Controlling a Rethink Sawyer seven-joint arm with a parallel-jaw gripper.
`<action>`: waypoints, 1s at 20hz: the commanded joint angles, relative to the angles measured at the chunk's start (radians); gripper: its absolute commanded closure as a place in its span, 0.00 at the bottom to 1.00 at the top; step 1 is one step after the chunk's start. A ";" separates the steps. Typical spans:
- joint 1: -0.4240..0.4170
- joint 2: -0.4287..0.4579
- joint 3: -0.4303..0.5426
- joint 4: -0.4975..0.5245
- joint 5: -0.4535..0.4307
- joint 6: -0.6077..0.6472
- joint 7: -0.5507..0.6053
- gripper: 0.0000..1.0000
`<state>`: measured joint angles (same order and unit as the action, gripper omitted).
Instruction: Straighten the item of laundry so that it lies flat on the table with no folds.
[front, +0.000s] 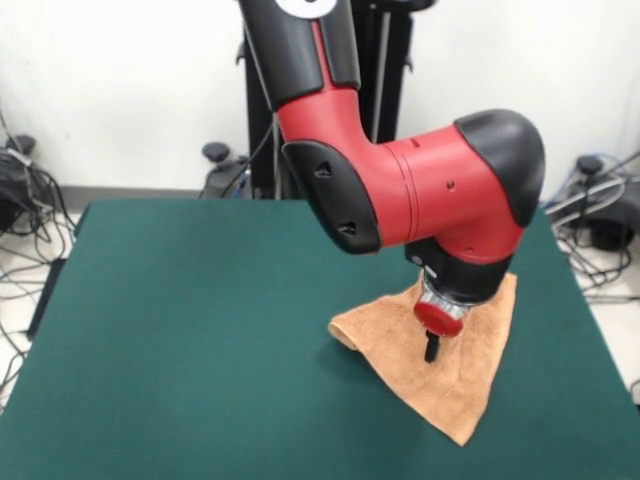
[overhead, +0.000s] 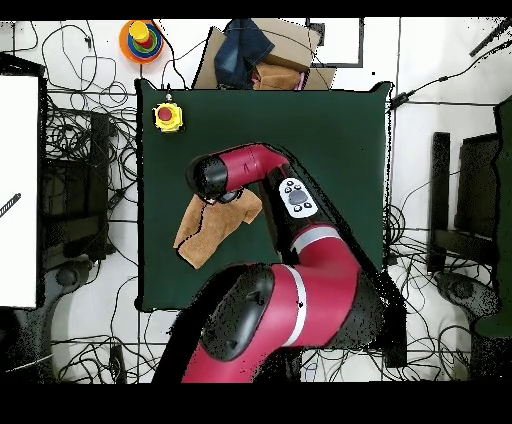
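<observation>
Orange-tan towel (front: 455, 375), fingers (front: 431, 348) front-view only

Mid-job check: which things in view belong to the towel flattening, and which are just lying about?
Belongs to the job:
- towel, bunched and folded under the arm
- green table
- robot hand, above the towel

Just lying about:
- yellow box with a red button at a table corner
- coloured ring toy off the table
- cardboard box with dark cloth beyond the table edge
- floor cables
</observation>
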<state>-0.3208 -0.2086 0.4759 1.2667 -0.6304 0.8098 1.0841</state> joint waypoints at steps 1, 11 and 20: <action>0.042 0.093 -0.078 -0.095 -0.114 0.013 -0.046 0.00; 0.069 0.143 -0.085 -0.146 -0.165 0.023 -0.083 0.00; 0.035 0.132 -0.059 -0.063 -0.112 0.065 -0.116 0.00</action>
<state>-0.2727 -0.1177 0.4410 1.1689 -0.7123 0.8098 1.0841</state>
